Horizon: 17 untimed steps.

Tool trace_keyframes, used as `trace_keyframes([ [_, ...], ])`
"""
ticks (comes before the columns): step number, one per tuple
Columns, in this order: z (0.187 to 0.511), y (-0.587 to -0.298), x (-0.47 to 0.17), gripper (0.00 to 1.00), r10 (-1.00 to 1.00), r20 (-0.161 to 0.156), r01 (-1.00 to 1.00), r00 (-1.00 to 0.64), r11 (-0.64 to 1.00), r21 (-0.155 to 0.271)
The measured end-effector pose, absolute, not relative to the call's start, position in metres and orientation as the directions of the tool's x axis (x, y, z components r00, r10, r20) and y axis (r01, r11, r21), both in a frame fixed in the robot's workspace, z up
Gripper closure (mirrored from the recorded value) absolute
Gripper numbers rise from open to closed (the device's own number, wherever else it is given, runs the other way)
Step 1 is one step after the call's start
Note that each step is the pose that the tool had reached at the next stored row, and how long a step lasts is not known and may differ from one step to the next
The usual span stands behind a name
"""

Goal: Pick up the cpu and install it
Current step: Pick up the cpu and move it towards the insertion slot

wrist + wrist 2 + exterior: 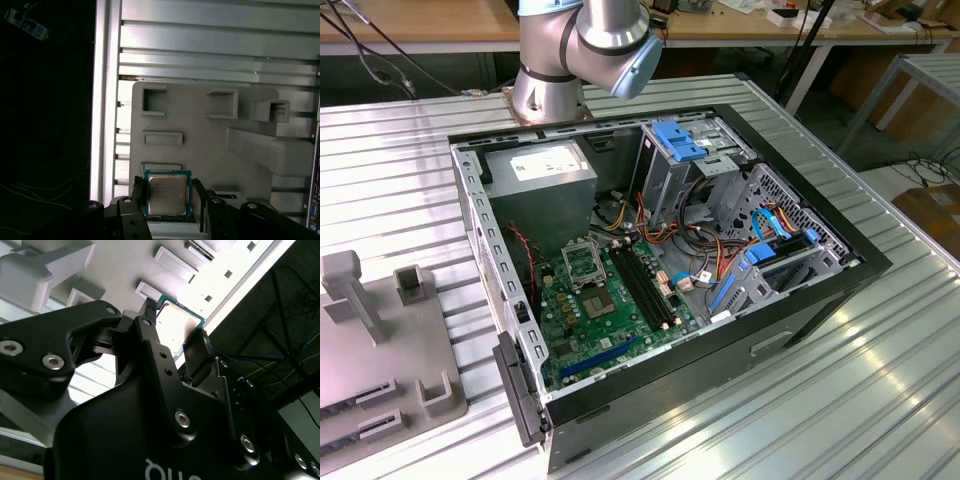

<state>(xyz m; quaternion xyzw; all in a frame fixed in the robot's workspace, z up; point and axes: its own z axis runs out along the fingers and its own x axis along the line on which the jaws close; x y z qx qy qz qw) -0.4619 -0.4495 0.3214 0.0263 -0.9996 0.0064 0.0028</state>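
Silver-grey cpu (167, 194) clamped in the gripper (176, 326) by two opposite edges — likely to keep its underside untouched — apparently lifted above the grey fixture tray (200, 150) on the ribbed surface (200, 50), well apart from the motherboard socket (582, 266).

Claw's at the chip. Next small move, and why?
Probably keep the squeeze steady during any move: the claw has the chip clamped by its edges, already lifted clear of the grey tray.
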Motion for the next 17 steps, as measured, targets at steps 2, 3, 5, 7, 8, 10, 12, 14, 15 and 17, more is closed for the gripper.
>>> trace_keyframes([
  [2, 0.322, -0.45, -0.462, 0.53, -0.052, 0.006, -0.053, -0.999, 0.999, -0.014],
  [3, 0.322, -0.45, -0.462, 0.53, -0.052, 0.006, -0.053, -0.999, 0.999, -0.015],
  [5, 0.324, -0.45, -0.462, 0.53, -0.052, 0.007, -0.053, -0.999, 0.998, -0.016],
  [7, 0.325, -0.449, -0.462, 0.53, -0.052, 0.006, -0.053, -0.999, 0.998, -0.017],
  [8, 0.326, -0.449, -0.462, 0.53, -0.052, 0.006, -0.052, -0.999, 0.998, -0.017],
  [10, 0.328, -0.45, -0.462, 0.53, -0.052, 0.006, -0.052, -0.999, 0.998, -0.017],
  [12, 0.329, -0.449, -0.462, 0.53, -0.052, 0.006, -0.052, -0.999, 0.998, -0.019],
  [14, 0.33, -0.449, -0.462, 0.53, -0.052, 0.006, -0.052, -0.999, 0.998, -0.02],
  [15, 0.331, -0.449, -0.462, 0.53, -0.052, 0.006, -0.052, -0.999, 0.998, -0.02],
  [17, 0.332, -0.449, -0.462, 0.53, -0.052, 0.006, -0.052, -0.999, 0.998, -0.02],
])
